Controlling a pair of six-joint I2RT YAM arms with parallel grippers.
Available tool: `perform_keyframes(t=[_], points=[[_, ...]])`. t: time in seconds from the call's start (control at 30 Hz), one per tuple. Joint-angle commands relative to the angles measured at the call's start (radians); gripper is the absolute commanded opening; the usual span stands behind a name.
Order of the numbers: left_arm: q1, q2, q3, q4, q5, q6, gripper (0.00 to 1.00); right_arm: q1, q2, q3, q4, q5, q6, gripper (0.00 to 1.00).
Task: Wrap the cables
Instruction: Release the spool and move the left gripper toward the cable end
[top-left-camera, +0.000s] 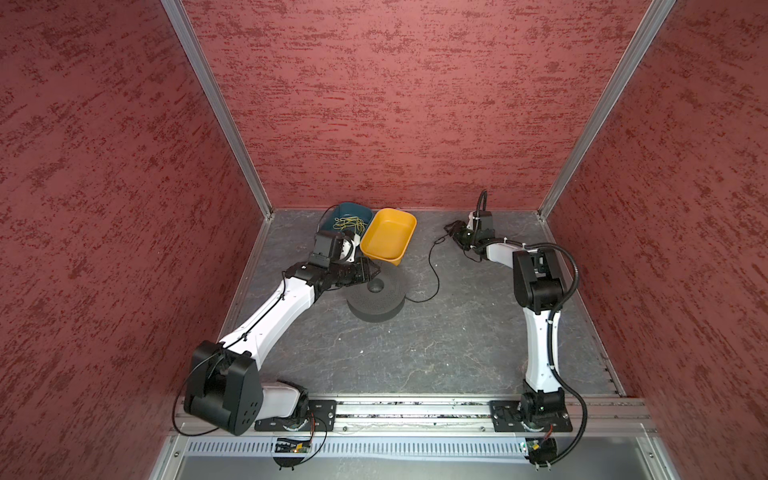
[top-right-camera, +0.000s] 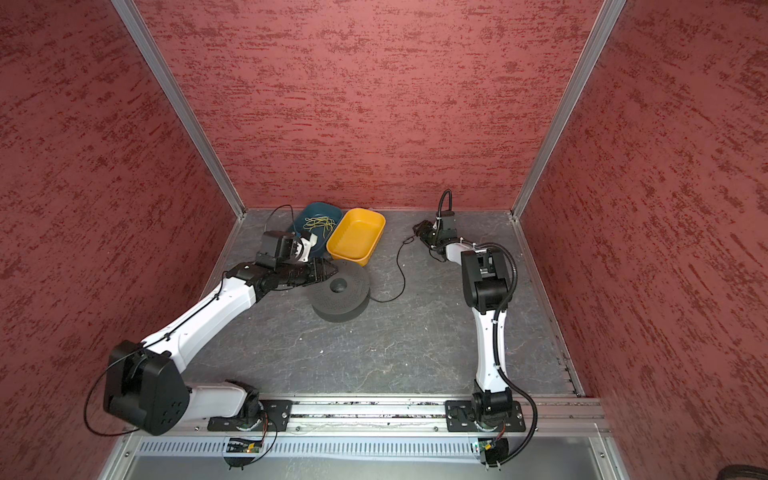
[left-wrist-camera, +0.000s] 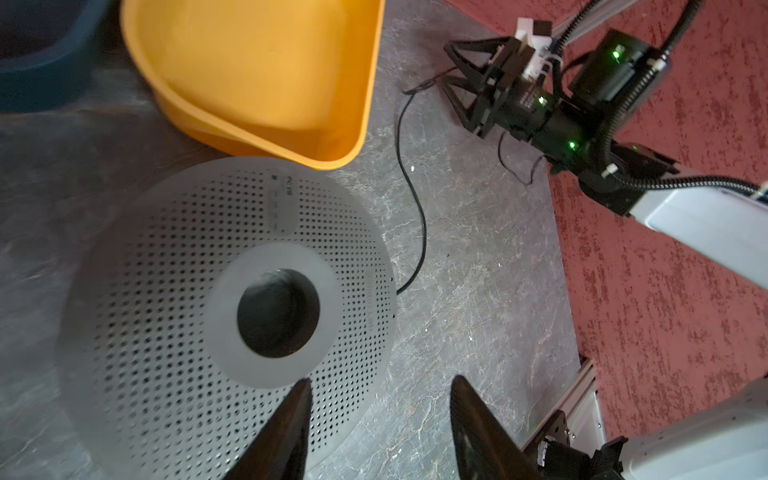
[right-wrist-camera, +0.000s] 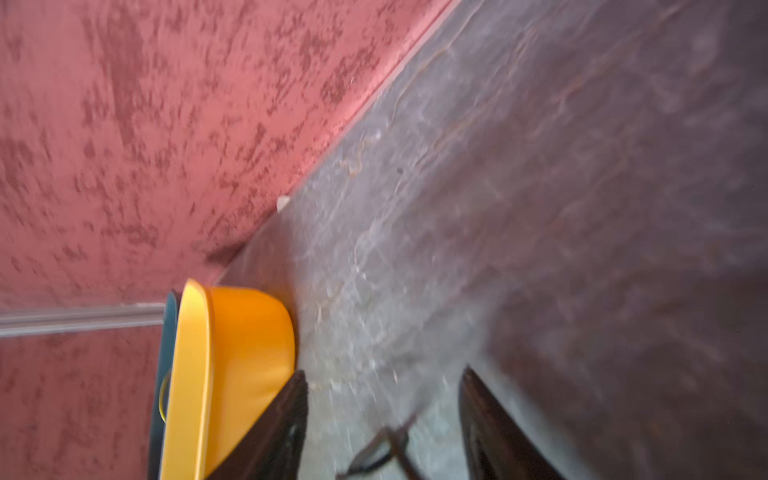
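Blue tub (top-left-camera: 332, 220): stands at the back of the worktop (top-left-camera: 415, 353), pushed against the yellow tub. It holds loose yellow-green strands (top-left-camera: 351, 223), which are judged to be set aside and no part of this step.
Left tool (left-wrist-camera: 381, 379): its jaws stand partly apart with nothing between them. It hovers over the rim of the spool, and no contact can be confirmed. It is judged to be posted there to steady or turn the spool.
Spool (left-wrist-camera: 166, 291): a dark, perforated disc lying flat mid-worktop with its hub hole facing up, just in front of the yellow tub. It is the likely core for the wrapping.
Yellow tub (top-left-camera: 388, 235): empty as far as can be seen, and probably the receiving bin.
Cable (top-left-camera: 438, 282): a thin black cord that leaves the spool's right side. It runs slack in a curve along the worktop toward the right tool, so most of it appears still unwound.
Right tool (right-wrist-camera: 384, 372): sits low near the back wall with its jaws visibly apart. The cable's frayed free end lies between them. The view is blurred, but no pinch on the cable is seen, and the tool is judged ready to close on that end.
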Motion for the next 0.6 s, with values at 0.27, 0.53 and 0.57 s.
perform_keyframes(t=[0.27,0.53,0.57], points=[[-0.093,0.148,0.108,0.147,-0.041,0.191,0.47,-0.014,-0.119,-0.089,-0.023,-0.025,-0.042,0.0],[-0.203,0.27,0.196,0.169,-0.097,0.34,0.46,-0.02,-0.38,-0.288,-0.137,-0.125,-0.084,0.0],[-0.216,0.278,0.196,0.184,-0.096,0.356,0.46,-0.02,-0.41,-0.317,-0.147,-0.146,-0.084,0.0]])
